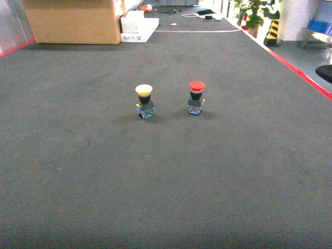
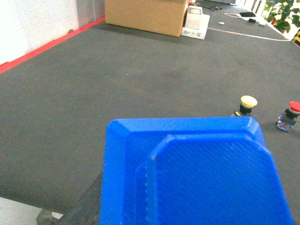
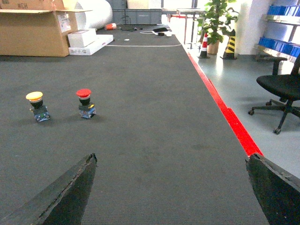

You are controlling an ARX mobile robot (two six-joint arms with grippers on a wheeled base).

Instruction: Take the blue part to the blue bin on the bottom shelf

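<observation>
Carpet, dark grey and ribbed (image 1: pixel 166 197), spreads wide, edged by red floor tape (image 3: pixel 225 110). Beyond stand a brown cardboard box (image 1: pixel 72 21) and a black office chair (image 3: pixel 281 89). Mid-floor, a yellow-capped push-button switch (image 1: pixel 144 101) stands near a red-capped one (image 1: pixel 196 97). The left gripper's state is hidden behind a flat blue plastic part (image 2: pixel 192 173). The right gripper (image 3: pixel 171 187) gapes wide, empty.

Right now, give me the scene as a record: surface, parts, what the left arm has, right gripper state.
surface: dark grey carpet
parts on carpet: yellow-capped push button, red-capped push button, both upright, apart, side by side
blue item: blue plastic piece fills the left wrist view, close to the camera; whether it is gripped cannot be told
left gripper: one finger partly visible
right gripper: open, empty, fingers spread wide
bottom shelf: not in view
background: cardboard box, office chair
</observation>
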